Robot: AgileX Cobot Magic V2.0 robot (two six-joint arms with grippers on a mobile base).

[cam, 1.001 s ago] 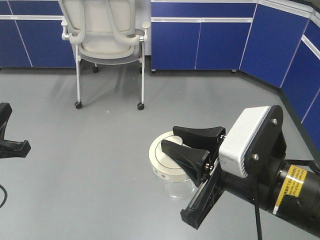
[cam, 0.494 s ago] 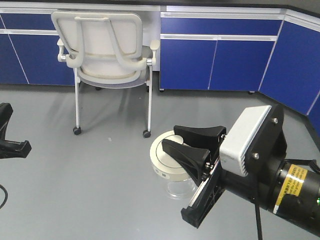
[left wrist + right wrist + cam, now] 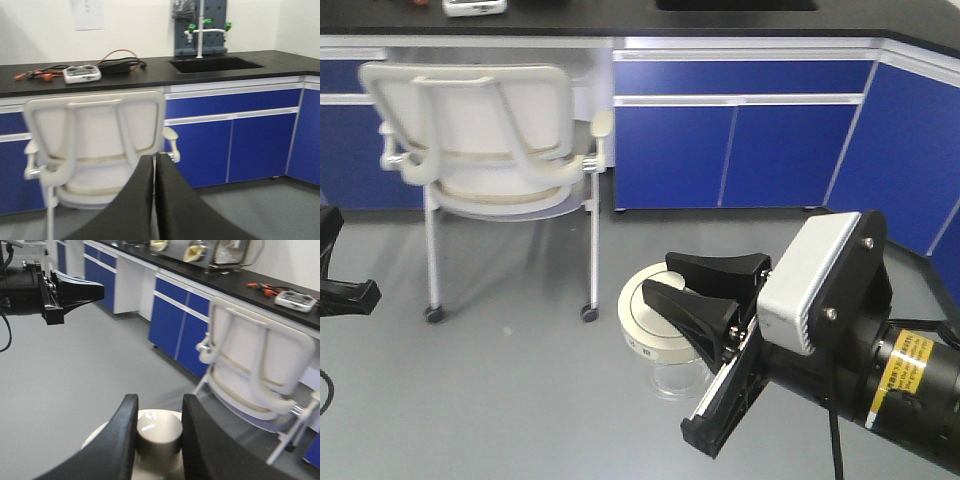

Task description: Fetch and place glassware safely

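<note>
1. The glass jar (image 3: 672, 372) is small and squat, with a clear body under a wide cream-white lid (image 3: 642, 322); the lid has a round knob (image 3: 159, 439) in the middle and small dark marks on its rim
2. The right gripper (image 3: 657, 276) holds the jar from the side, its two black fingers (image 3: 116, 440) clamped on either side of the knob
3. The left gripper (image 3: 154, 172) is off to the left, well apart from the jar, its fingers pressed together on nothing
4. Beyond the jar we see a white chair (image 3: 490, 150) on casters, and behind it blue cabinets (image 3: 740, 140) under a black counter (image 3: 130, 75)
5. On the counter lie a small grey device (image 3: 82, 73) and cables; the sink (image 3: 215, 63) is set into it
6. We cannot tell what the jar contains
</note>
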